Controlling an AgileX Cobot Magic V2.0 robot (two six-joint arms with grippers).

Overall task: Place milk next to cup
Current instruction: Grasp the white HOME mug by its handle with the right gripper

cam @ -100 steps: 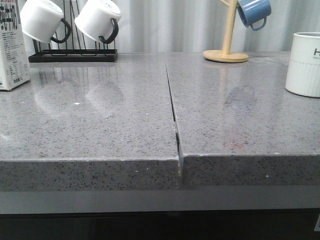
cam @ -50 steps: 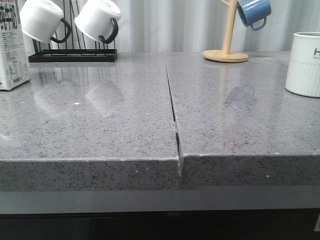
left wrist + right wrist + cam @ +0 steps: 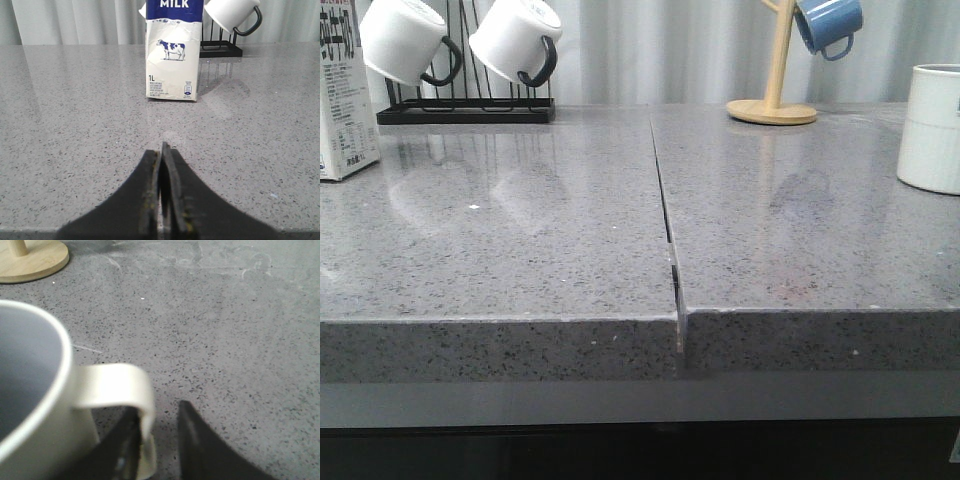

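I see the grey speckled table (image 3: 520,240) filling most of the front view, with a seam running up its middle. The milk (image 3: 342,95) stands upright at the far left edge of that frame, partly cut off; through the left wrist camera it sits top centre, cow picture facing me. The cup (image 3: 930,128) is at the far right edge of the front view, well apart from the milk. A black rack (image 3: 466,108) at upper left carries two white mugs with black handles (image 3: 515,40), and a wooden mug stand (image 3: 775,95) at upper right holds a blue mug (image 3: 828,25).

In the left wrist view my left gripper (image 3: 162,150) has its jaws pressed together with nothing between them, short of the carton. In the right wrist view my right gripper (image 3: 159,412) sits at the cup's handle (image 3: 117,390), one finger tucked behind it, the other beside it; jaws narrow, handle between them, though I cannot tell if they pinch it.
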